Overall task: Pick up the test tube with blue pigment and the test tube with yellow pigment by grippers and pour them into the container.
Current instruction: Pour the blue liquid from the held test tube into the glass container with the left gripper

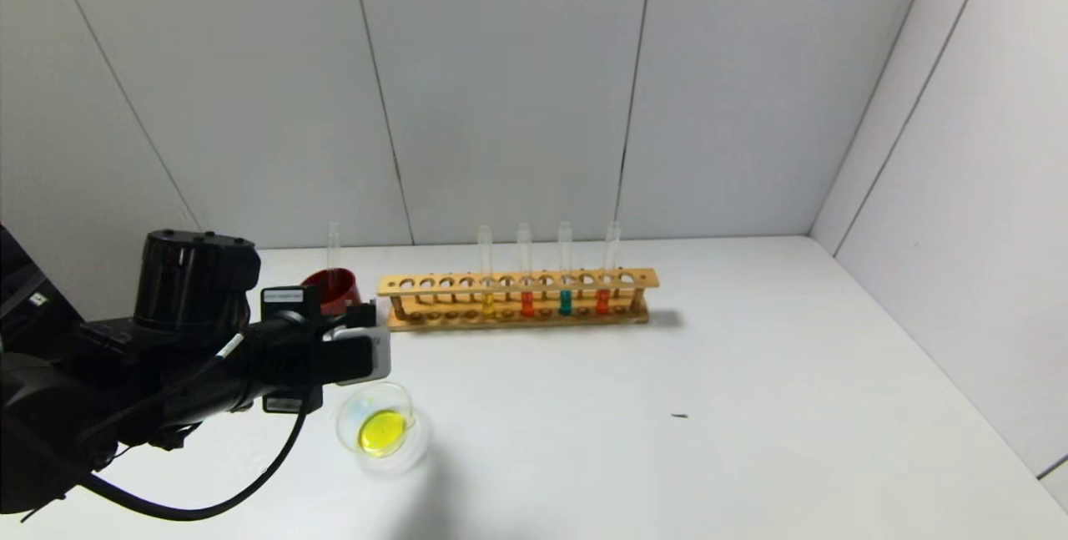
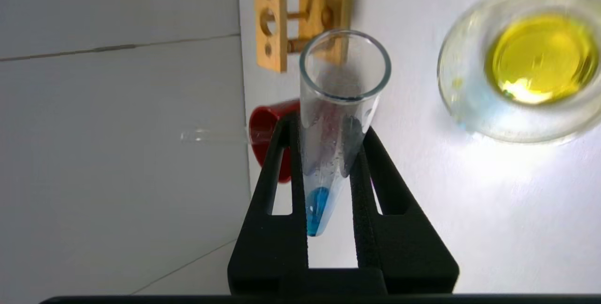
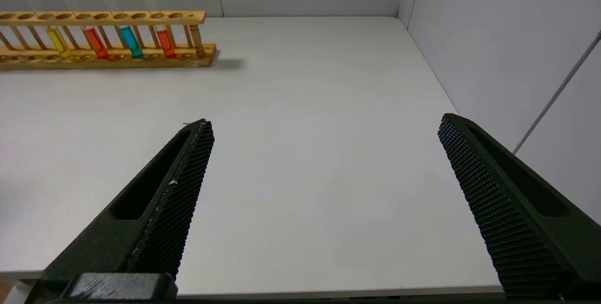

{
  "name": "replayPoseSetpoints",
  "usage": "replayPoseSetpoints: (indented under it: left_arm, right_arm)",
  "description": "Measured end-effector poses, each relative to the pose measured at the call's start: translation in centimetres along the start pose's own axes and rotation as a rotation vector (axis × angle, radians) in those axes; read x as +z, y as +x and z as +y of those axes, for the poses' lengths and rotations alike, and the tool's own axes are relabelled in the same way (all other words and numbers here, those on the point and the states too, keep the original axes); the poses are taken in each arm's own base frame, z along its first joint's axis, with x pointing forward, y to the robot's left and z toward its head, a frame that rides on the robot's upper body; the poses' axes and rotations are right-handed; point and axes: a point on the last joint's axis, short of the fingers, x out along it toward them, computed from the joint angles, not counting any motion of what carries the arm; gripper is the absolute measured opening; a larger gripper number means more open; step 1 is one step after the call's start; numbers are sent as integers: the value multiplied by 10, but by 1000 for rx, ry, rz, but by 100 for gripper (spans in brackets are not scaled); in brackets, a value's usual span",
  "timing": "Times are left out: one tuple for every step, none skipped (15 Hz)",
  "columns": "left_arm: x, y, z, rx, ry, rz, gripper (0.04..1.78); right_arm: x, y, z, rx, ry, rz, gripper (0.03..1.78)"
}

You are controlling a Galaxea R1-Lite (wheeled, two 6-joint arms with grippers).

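Apparently four filled tubes point(image 1: 565, 273) in the rack point(image 1: 517, 300).

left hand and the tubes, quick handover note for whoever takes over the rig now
Left hand: shut on the blue tube, a little blue at its bottom, beside the glass dish.
Right hand: open, empty, over bare table.
Dish holds yellow liquid. Rack holds yellow, blue and two orange-red tubes; one tube stands in the red cup.
Left: pour the blue into the dish.

White table point(image 1: 751, 406), grey panelled walls point(image 1: 501, 81)
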Motion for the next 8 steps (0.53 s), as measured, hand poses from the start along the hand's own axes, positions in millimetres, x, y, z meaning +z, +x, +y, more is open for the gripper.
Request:
replayPoseSetpoints:
  left_arm:
    - [-7, 1, -1, -5, 47, 22, 32]
    - [-12, 2, -2, -11, 94, 39, 32]
    - [-15, 5, -3, -18, 118, 49, 32]
    - [-17, 8, -4, -27, 118, 54, 32]
    - [-18, 11, -4, -33, 118, 58, 32]
    - [-19, 13, -5, -40, 114, 58, 32]
    - [-20, 15, -6, -47, 114, 57, 32]
    - [-20, 16, -7, -54, 115, 53, 32]
  right_arm:
    - [0, 0, 0, 0, 0, 0, 175]
    - [0, 0, 0, 0, 0, 0, 175]
    - [0, 0, 0, 0, 0, 0, 175]
    - [0, 0, 0, 0, 0, 0, 175]
    - [0, 0, 0, 0, 0, 0, 175]
    - [0, 0, 0, 0, 0, 0, 175]
    - [0, 0, 0, 0, 0, 0, 175]
    - [0, 0, 0, 0, 0, 0, 175]
